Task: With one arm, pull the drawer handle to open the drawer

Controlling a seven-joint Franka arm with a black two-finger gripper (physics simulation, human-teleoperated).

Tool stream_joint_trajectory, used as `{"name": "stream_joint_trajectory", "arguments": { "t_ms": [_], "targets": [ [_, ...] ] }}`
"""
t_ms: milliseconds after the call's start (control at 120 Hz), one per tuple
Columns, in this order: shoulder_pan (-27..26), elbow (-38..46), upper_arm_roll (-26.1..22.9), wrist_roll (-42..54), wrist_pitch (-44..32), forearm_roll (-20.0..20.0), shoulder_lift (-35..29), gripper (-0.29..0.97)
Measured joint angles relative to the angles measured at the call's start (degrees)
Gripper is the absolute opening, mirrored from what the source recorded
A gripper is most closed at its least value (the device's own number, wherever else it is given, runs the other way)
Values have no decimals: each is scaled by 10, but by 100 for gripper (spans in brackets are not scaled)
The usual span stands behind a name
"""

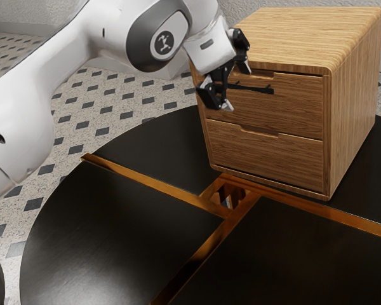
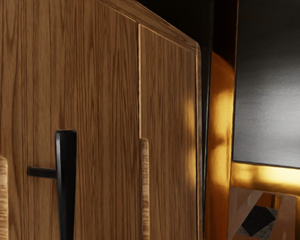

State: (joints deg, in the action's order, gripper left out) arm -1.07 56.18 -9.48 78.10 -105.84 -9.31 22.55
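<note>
Drawer handle (image 1: pixel 257 89) right at gripper (image 1: pixel 235 86), on upper drwr front (image 1: pixel 292 111).

It looks like a room in a home, as a simulator renders it. A wooden cabinet (image 1: pixel 317 38) with two drawers stands on a round dark counter (image 1: pixel 114 241) inlaid with gold strips (image 1: pixel 178 197). To the exterior view's left of the cabinet, a pale floor (image 1: pixel 108 108) tiled with dark diamonds runs to a grey wall (image 1: pixel 25 13).
</note>
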Motion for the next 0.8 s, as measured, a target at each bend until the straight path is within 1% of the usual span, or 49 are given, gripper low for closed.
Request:
{"name": "stream_joint_trajectory", "arguments": {
  "t_ms": [125, 300, 650, 717, 800],
  "targets": [
    [-3, -32, -1, 17, -1, -2, 26, 66],
    [0, -38, 0, 35, -10, -2, 48, 66],
    [7, -15, 9, 59, -26, -6, 57, 66],
    [8, -3, 14, 62, -30, -7, 53, 70],
    [9, 5, 20, 65, -34, -8, 52, 69]
  ]
}}
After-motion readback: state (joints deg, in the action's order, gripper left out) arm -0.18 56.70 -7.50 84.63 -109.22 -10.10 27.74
